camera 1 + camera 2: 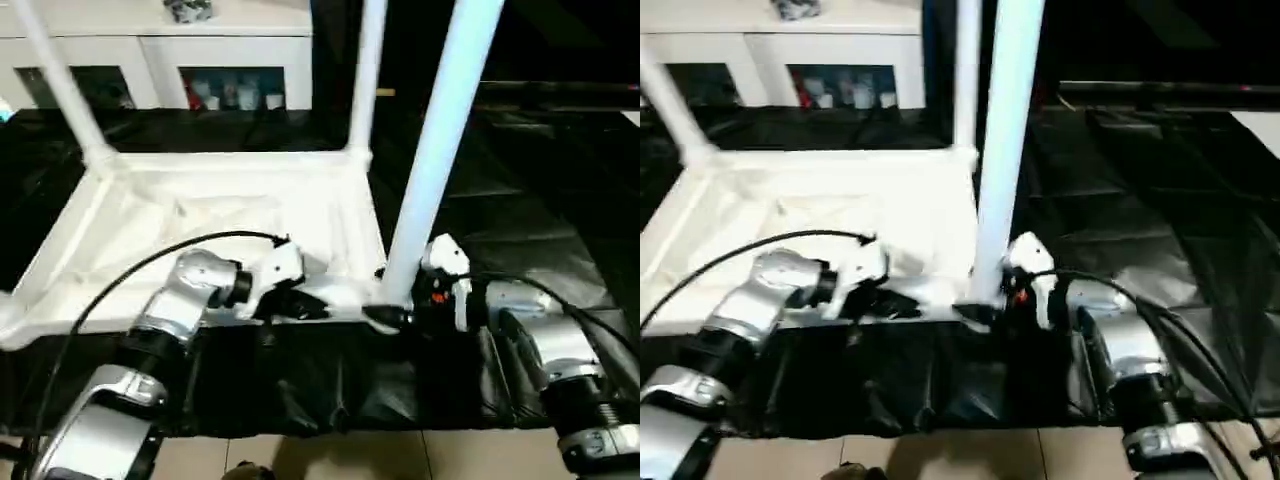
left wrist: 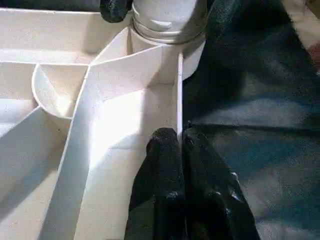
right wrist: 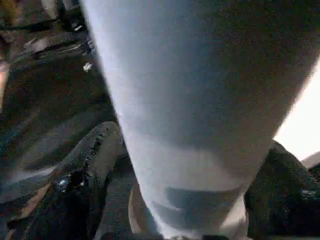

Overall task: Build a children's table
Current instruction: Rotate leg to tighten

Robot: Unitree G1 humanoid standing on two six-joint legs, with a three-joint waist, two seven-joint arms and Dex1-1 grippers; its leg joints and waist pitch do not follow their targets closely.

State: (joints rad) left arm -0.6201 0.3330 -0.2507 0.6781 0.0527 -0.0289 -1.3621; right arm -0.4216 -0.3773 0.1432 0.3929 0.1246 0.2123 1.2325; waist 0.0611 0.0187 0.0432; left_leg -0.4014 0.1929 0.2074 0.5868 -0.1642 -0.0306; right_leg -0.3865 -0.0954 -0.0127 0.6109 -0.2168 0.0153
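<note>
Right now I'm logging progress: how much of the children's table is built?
Three legs stand in the upturned tabletop: two far ones and the near leg. The right pincer brackets that leg's base; the left pincer clamps the rim. The near left corner's socket looks legless.

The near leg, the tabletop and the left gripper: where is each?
Near leg [image 1: 432, 160], left eye view, mid-shaft.
Tabletop [image 1: 200, 215], left eye view, ribbed underside.
Left gripper [image 2: 181, 142], left wrist view, fingertips at the rim.

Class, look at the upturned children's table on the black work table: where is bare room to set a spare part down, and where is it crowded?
Free: black cover right of the tabletop; ribbed underside between the far legs. Crowded: the near corner, where the right gripper flanks the near leg and the left gripper pinches the rim.
</note>
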